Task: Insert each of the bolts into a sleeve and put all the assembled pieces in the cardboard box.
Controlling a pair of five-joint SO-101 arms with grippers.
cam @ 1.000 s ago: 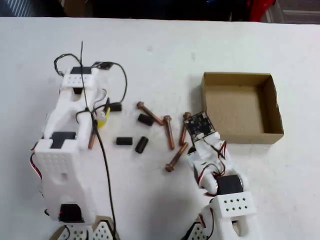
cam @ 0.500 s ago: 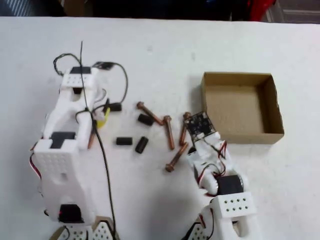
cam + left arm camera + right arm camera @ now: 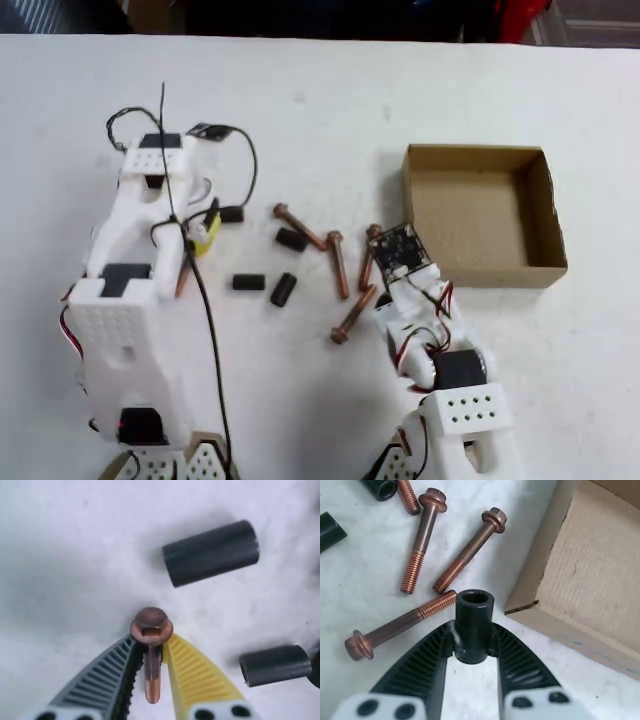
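**Both grippers loaded, bolt and sleeve not yet joined.**

My plan for the join: line up the two axes before any push, and turn the left wrist so the thread end leads. I will then feed slowly, because I judge the bolt could pivot in so narrow a pinch. The left gripper (image 3: 150,646) is closed on a bolt (image 3: 151,626), gripping the shank just under the head, with the thread end pointing back toward the wrist. It sits well apart from the cardboard box (image 3: 480,272). The right gripper (image 3: 473,630) is clamped round the lower part of a sleeve (image 3: 474,611), with the open bore facing outward and clear of the fingers, just beside the box's near corner. Spare bolts (image 3: 422,540) lie on the worktop (image 3: 300,100) near that corner, so I should keep the approach above them.
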